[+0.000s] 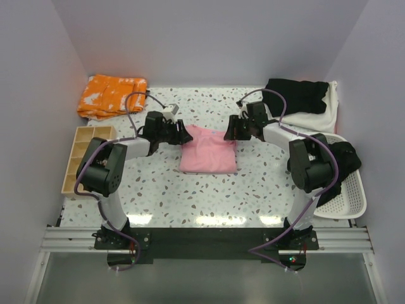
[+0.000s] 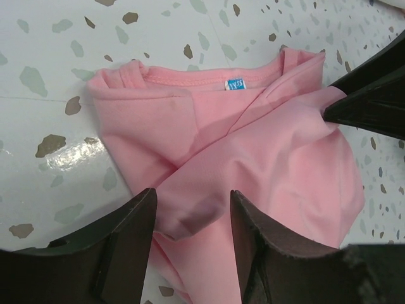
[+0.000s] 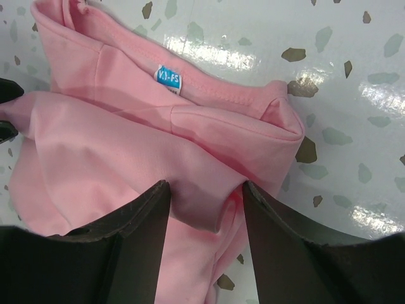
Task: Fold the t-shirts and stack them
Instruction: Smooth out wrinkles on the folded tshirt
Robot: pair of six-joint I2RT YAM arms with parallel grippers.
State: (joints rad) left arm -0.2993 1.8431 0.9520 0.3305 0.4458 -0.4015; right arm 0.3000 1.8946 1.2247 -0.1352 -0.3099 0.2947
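While left gripper (image 2: 192, 209) and right gripper (image 3: 205, 196) gape astride its collar corners, I judge light pink fabric t-shirt (image 1: 207, 152) limp, light, pinchable there.

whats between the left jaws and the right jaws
The pink t-shirt: its collar end spans from the left gripper to the right gripper, seen in the top view.
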